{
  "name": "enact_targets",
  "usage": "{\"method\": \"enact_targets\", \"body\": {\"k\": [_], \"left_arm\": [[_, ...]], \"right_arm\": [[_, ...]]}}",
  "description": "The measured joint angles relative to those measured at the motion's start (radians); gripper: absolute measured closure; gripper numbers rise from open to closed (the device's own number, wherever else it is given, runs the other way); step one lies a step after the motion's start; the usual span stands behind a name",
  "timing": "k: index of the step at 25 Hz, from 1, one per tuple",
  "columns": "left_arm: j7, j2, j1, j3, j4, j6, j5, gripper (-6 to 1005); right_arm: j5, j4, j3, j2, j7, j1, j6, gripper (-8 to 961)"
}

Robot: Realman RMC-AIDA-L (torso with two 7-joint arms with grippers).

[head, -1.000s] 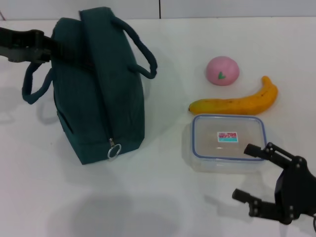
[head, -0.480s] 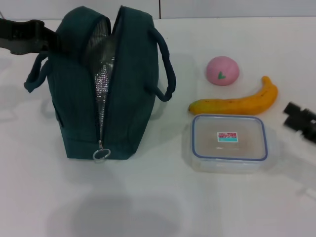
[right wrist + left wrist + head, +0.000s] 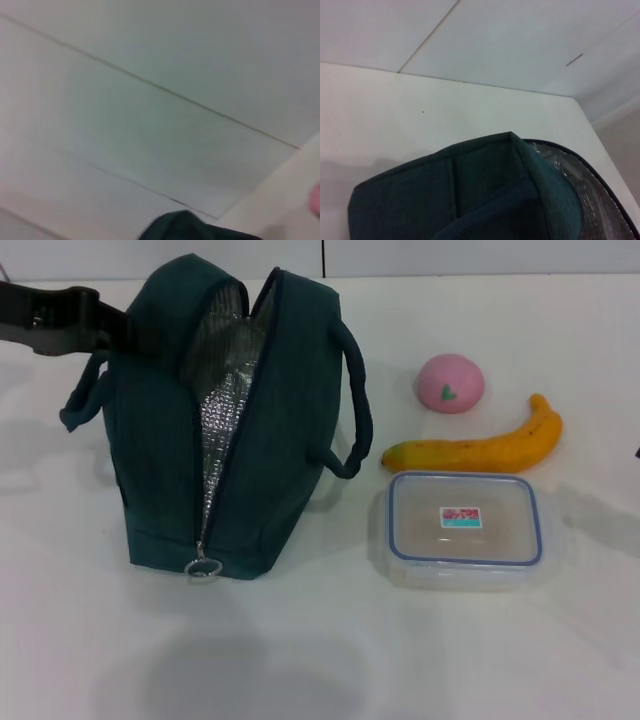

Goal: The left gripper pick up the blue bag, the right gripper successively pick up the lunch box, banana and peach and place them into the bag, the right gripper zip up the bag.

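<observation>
Nearest the worktop's (image 3: 330,660) front edge, toward the right: the lunch box (image 3: 465,528), lid on, sticker up, flat and untouched. Just behind it, almost touching: the banana (image 3: 480,449), curving up toward the right edge. Behind that, slightly apart: the peach (image 3: 451,383). Left of centre, standing upright and running front to back: the blue bag (image 3: 225,430), zip parted along the top, silver lining (image 3: 218,400) showing, ring pull (image 3: 203,567) hanging at the near end. At the far left corner, reaching to the bag's far end at the handle: the left gripper (image 3: 88,322), on the bag, grip hidden behind fabric, impossible to tell how far closed. Out of the head view save a dark sliver at the right edge: the right gripper, spread of its claw unknowable.

Probably next: fetching the lunch box. Best approached from above, across the box's short sides, kept level, then lowered lengthwise into the parted mouth, held wide by the left arm.

Only in the head view: the banana and the box laid out. Only in the left wrist view: the bag's far end and foil seen close. In the right wrist view, mostly wall, with a scrap of dark fabric.
</observation>
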Motion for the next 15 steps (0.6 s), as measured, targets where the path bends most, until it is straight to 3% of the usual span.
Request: {"method": "enact_targets", "body": {"k": [4,7,11,15], "left_arm": [[0.009,0.003,-0.001,-0.001,-0.003,0.009,-0.003,962],[0.020,0.004,0.000,0.001,-0.005,0.012,-0.007,962],[0.039,-0.001,-0.002,0.001,-0.004,0.012,-0.009,962],[0.056,-0.004,-0.002,0.001,-0.005,0.013,-0.009,962]], "right_arm": [[-0.054,0.037,-0.009,-0.024,0.047,0.027,0.069,84],[-0.108,0.042,-0.011,-0.025,0.087,0.048,0.120,84],[-0.185,0.042,-0.014,-0.012,0.128,0.083,0.169,84],[-0.237,0.042,-0.017,0.014,0.150,0.112,0.202,85]]}}
